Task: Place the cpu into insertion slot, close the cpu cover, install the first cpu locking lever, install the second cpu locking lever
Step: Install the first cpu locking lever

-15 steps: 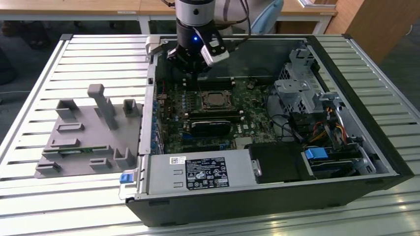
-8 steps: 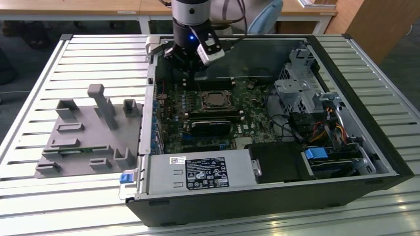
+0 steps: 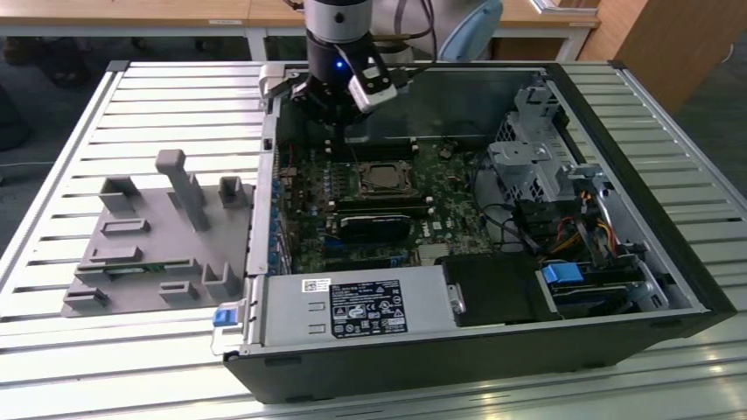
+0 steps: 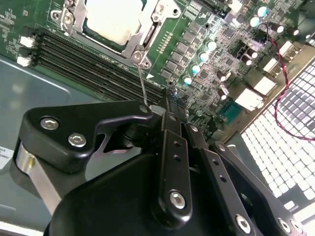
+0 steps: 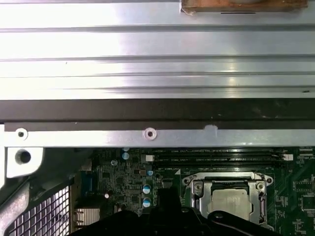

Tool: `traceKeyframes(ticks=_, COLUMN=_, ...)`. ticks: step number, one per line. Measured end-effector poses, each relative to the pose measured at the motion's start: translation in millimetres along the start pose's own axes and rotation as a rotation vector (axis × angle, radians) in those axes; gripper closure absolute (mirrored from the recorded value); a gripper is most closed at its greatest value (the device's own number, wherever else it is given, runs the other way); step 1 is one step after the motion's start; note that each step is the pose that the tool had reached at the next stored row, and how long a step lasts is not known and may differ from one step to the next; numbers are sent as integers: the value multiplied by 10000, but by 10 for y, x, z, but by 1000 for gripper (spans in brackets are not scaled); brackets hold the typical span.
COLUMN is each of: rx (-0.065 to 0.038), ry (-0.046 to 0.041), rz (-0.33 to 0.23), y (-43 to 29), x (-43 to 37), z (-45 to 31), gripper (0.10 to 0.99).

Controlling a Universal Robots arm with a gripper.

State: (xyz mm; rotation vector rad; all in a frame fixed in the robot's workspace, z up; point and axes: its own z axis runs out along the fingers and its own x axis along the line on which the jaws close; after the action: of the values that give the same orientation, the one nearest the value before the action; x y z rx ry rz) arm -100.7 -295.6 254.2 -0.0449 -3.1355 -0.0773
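Inside an open computer case (image 3: pixel 467 367), over the green motherboard (image 3: pixel 456 206), the gripper (image 4: pixel 165 104) holds its fingers (image 4: pixel 170 129) at a thin locking lever (image 4: pixel 142 83), with the closed cpu cover (image 4: pixel 142 37) just below them, framing the cpu (image 4: pixel 113 19) seated in the insertion slot (image 5: pixel 222 183).

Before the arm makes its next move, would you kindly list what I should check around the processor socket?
1. The cpu seated flat: ok.
2. The cpu cover down around the chip: ok.
3. The locking lever latched: not ok; it stands up from the cover's corner to the gripper.
4. The gripper's hold on that lever: cannot tell.
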Motion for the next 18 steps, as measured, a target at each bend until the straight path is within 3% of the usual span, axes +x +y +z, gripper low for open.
traceKeyframes(ticks=8, rx=1, ry=1, rz=2, y=12, x=-122, z=2, gripper=969)
traceKeyframes(ticks=18, rx=0, ry=4, rz=1, y=29, x=-420, z=9, gripper=969)
